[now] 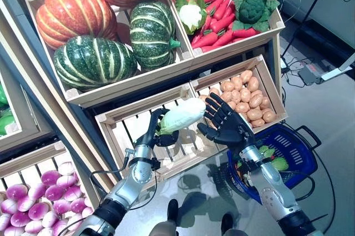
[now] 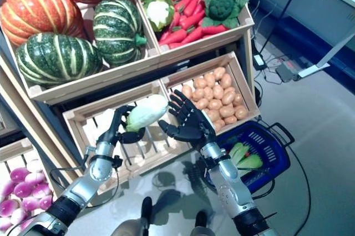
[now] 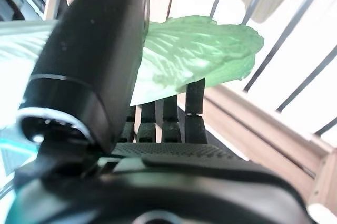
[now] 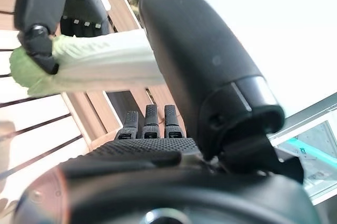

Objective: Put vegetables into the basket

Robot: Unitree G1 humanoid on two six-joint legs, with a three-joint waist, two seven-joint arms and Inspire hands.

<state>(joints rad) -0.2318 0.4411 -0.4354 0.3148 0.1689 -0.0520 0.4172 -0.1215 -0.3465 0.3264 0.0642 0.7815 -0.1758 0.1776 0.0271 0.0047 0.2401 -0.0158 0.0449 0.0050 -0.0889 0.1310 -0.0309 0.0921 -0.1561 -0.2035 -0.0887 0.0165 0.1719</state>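
My left hand point(image 1: 155, 129) is shut on a pale green and white leafy cabbage point(image 1: 182, 115) and holds it in the air in front of the slatted wooden crate point(image 1: 119, 126). The cabbage also shows past the thumb in the left wrist view point(image 3: 200, 55). My right hand point(image 1: 224, 123) is open with its fingers spread, right beside the cabbage's white end, palm towards it. In the right wrist view the cabbage point(image 4: 100, 63) lies just past the right thumb. The blue basket point(image 1: 302, 152) stands on the floor at the lower right with green vegetables point(image 1: 275, 162) in it.
The wooden stand point(image 1: 183, 64) with its crates rises ahead and to the left. A crate of small brown round vegetables point(image 1: 244, 94) is just behind the right hand. Cables and a grey stand base point(image 1: 310, 72) lie on the floor at the right.
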